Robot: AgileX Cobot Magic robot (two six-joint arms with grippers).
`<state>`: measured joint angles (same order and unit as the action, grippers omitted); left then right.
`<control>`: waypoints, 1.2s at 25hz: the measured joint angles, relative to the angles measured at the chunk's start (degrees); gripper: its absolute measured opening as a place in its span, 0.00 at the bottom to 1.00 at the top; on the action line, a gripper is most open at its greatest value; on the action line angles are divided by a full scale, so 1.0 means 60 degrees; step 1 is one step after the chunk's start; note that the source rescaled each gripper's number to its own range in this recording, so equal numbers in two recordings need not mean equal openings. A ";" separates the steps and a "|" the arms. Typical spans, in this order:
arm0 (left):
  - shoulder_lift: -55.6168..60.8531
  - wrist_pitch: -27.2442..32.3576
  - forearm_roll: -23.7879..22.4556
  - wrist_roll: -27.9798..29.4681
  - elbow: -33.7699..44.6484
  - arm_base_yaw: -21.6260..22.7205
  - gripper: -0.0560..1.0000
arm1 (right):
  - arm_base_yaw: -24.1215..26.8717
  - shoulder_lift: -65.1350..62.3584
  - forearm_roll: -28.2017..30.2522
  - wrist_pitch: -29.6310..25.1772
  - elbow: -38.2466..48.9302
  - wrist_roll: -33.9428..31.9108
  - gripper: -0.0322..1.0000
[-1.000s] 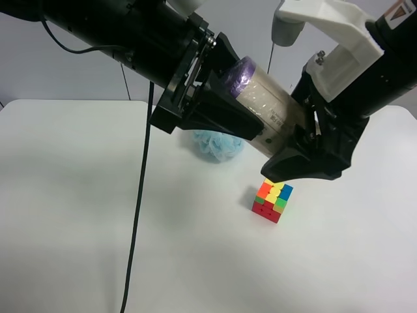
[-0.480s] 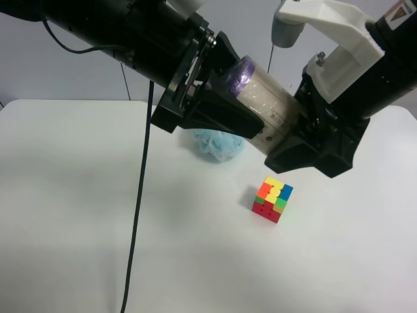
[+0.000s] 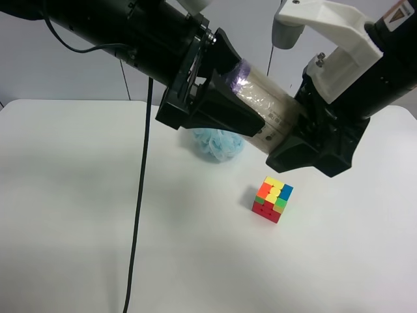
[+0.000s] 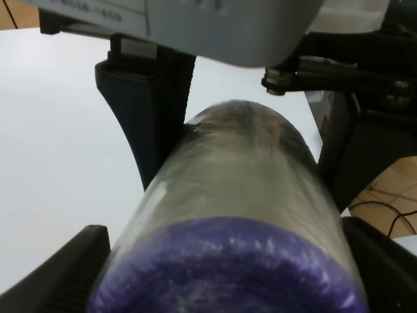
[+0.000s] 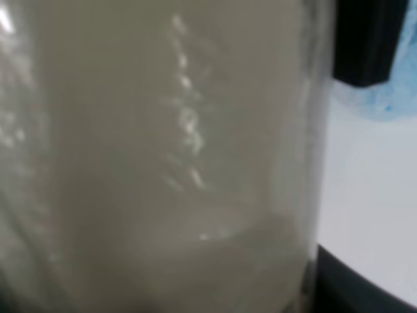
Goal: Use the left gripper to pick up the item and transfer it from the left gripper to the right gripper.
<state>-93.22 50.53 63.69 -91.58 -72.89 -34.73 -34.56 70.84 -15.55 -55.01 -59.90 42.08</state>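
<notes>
The item [image 3: 273, 107], a cream-labelled roll with purple ends, hangs in the air between both arms above the white table [image 3: 78, 195]. The all-black left gripper [image 3: 247, 91] straddles its purple end with the fingers slightly spread. The left wrist view shows the item [image 4: 241, 195] between two black fingers [image 4: 65, 274]. The right gripper [image 3: 296, 134], on the white-housed arm, is shut on the item's other end. The item's label [image 5: 163, 163] fills the right wrist view.
A multicoloured puzzle cube [image 3: 272, 199] lies on the table under the right gripper. A light-blue mesh bath puff [image 3: 218, 145] sits behind it, below the left gripper. A black cable [image 3: 139, 215] hangs from the left arm down across the table.
The right gripper closed on the item's end. Then the left gripper's near finger shifted and covered more of the purple end, while the item and the right gripper stayed still.
</notes>
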 joint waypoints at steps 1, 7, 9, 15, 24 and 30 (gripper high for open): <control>0.0000 -0.0047 -0.0009 0.0000 0.0000 0.0000 0.25 | 0.0000 0.0000 0.0022 0.0000 0.0000 0.0000 0.05; 0.0000 -0.0101 -0.0009 0.0011 0.0000 0.0000 0.25 | 0.0000 0.0000 0.0031 0.0009 0.0000 0.0000 0.04; 0.0000 -0.0131 -0.0019 0.0011 0.0000 0.0000 0.27 | 0.0000 0.0000 0.0056 0.0009 0.0000 -0.0010 0.04; 0.0007 -0.0748 -0.0029 0.0458 0.0000 0.0000 0.92 | 0.0000 0.0000 0.0115 0.0009 0.0000 -0.0028 0.04; 0.0018 -0.0936 -0.0091 0.0489 0.0000 -0.0010 1.00 | 0.0000 0.0008 0.0224 0.0059 0.0000 -0.0060 0.03; 0.0277 -0.0924 -0.0135 0.0489 0.0000 -0.0010 1.00 | 0.0000 0.0008 0.0077 0.0036 0.0000 -0.0060 0.03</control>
<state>-91.56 44.98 62.89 -88.65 -72.89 -34.79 -34.56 70.89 -15.09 -54.80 -59.90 41.71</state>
